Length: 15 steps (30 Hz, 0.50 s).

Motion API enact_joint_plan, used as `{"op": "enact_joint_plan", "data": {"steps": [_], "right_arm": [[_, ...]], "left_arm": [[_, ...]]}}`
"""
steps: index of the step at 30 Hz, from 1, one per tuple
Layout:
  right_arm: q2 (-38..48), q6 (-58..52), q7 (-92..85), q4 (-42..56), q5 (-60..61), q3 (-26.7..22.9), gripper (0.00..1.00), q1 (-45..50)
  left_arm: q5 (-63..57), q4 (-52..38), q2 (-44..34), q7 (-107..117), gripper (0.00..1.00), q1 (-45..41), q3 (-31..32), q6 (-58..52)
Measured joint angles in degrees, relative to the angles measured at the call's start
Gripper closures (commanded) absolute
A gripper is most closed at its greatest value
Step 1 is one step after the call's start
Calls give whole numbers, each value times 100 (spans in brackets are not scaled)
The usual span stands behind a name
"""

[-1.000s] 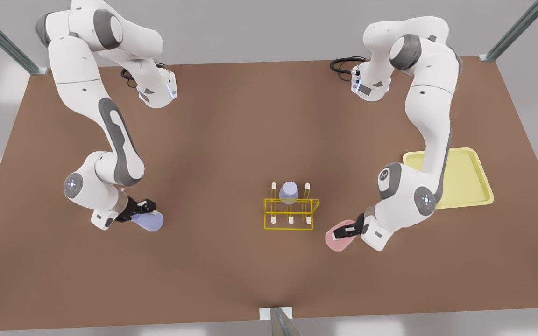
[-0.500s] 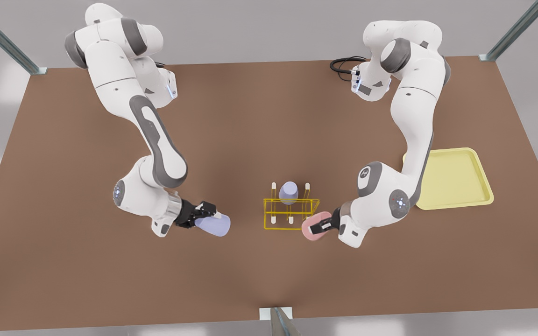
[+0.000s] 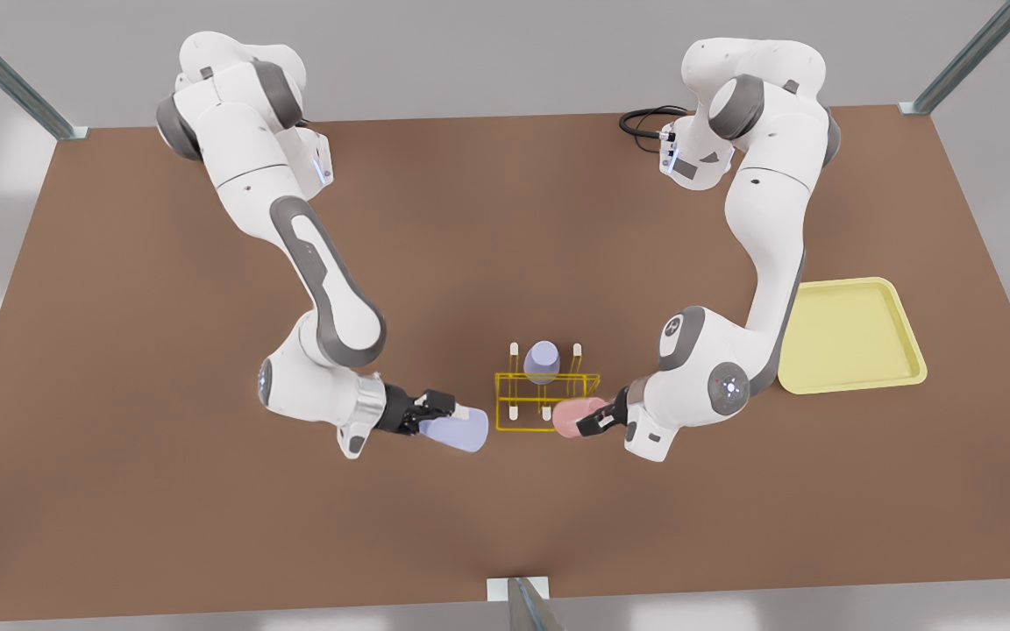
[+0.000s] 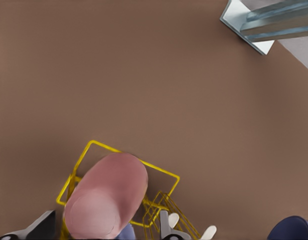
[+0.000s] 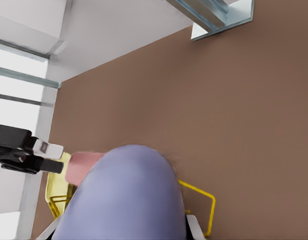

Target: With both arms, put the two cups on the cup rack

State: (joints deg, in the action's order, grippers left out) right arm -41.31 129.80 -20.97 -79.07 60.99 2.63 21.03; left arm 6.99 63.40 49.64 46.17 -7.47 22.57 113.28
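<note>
Pink cup [image 3: 569, 417] out of L tool [image 3: 591, 424], on cup rack [image 3: 547, 400].

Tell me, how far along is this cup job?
Done: one lavender cup already sits on the yellow cup rack.
In hand: the left gripper has let go of the pink cup on the rack; the right gripper holds another lavender cup just beside the rack.
Left: setting the held lavender cup over a peg and letting go.

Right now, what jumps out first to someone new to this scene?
The two white arms meeting at the yellow cup rack mid-table: the left gripper, from the front view's right, has let go of the pink cup on the rack, and the right gripper brings a lavender cup from the opposite side. Another lavender cup sits upside down on the rack.
</note>
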Motion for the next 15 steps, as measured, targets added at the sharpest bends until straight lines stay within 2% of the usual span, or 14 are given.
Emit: {"op": "enact_joint_plan", "data": {"steps": [4,8,10,11,15], "right_arm": [[-144,-13,68,93,156,0,14,130],[-313,-20,122,290,237,0,14,234],[-334,-22,143,305,250,0,14,253],[-338,-22,153,308,252,0,14,270],[-336,-24,186,290,225,-24,14,331]], "left_arm": [[-153,-195,-278,73,0,348,11,-259],[-1469,-619,-1576,-541,0,1203,-48,-1900],[-1571,1100,-3070,-1021,0,539,-1354,-2231],[-1510,1401,-3310,-1242,0,350,-1685,-2421],[-1070,1742,-3384,-2008,0,666,-1999,-2986]]}}
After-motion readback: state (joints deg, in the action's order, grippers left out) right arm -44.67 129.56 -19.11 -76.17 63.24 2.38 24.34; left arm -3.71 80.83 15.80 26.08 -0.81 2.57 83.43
